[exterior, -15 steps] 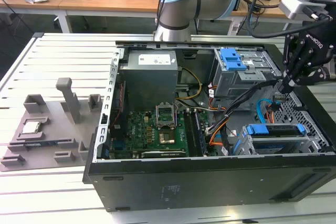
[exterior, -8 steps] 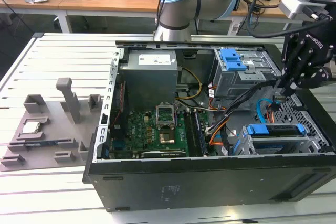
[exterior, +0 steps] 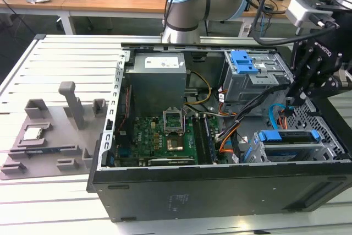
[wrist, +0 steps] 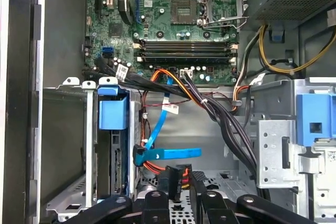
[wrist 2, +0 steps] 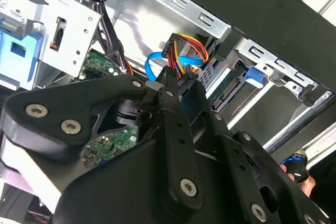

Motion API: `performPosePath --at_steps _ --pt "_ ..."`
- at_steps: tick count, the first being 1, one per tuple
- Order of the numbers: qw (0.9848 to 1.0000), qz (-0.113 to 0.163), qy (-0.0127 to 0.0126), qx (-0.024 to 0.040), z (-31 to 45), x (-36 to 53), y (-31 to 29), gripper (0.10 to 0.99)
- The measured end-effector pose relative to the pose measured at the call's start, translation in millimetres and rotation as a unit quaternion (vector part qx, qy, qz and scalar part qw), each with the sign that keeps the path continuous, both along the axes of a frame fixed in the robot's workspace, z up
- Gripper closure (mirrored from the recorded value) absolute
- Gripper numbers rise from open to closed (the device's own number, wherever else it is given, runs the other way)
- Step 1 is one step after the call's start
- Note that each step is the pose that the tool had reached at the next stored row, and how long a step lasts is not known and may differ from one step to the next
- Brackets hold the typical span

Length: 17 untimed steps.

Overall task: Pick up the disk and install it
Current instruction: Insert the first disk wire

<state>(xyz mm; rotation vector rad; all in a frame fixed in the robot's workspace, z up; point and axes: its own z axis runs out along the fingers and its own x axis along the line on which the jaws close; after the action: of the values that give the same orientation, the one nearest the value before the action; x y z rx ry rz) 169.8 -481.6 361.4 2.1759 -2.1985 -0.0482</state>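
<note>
The disk (exterior: pixel 288 136), in its bright blue carrier, sits slotted in the lower drive bay of the open computer case, at the exterior view's right. The first wrist view shows the disk (wrist: pixel 112 153) edge-on in the bay, with its blue tab on top. In the second wrist view the disk (wrist 2: pixel 234 83) lies behind the fingers. My black gripper (exterior: pixel 291 100) reaches down into the case just behind the bay. In both wrist views the gripper (wrist: pixel 177 181) (wrist 2: pixel 169 75) is shut on a black power connector (wrist: pixel 173 174) with red, orange and yellow wires (wrist 2: pixel 186 48).
A blue data cable (wrist: pixel 169 153) hangs loose beside the connector. Black cable bundles (wrist: pixel 220 119) cross the case above the motherboard (exterior: pixel 165 136). An upper drive cage (exterior: pixel 253 72) and the power supply (exterior: pixel 157 81) stand at the back. A grey parts fixture (exterior: pixel 49 136) lies outside the case.
</note>
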Motion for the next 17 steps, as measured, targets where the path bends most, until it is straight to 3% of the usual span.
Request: performPosePath --at_steps 5,7,9,14,16,17 --pt "1.0 0.0 0.0 -0.007 -5.3 -0.1 -0.1 0.784" --pt "1.0 0.0 0.0 -0.0072 -5.3 -0.1 -0.1 0.8" --pt "1.0 0.0 0.0 -0.0074 -5.3 -0.1 0.0 0.918" --pt "1.0 0.0 0.0 -0.0076 -5.3 -0.1 0.0 0.918" --pt "1.0 0.0 0.0 -0.0082 -5.3 -0.1 -3.8 0.918" --pt "1.0 0.0 0.0 -0.0088 -5.4 -0.1 -9.1 0.918"
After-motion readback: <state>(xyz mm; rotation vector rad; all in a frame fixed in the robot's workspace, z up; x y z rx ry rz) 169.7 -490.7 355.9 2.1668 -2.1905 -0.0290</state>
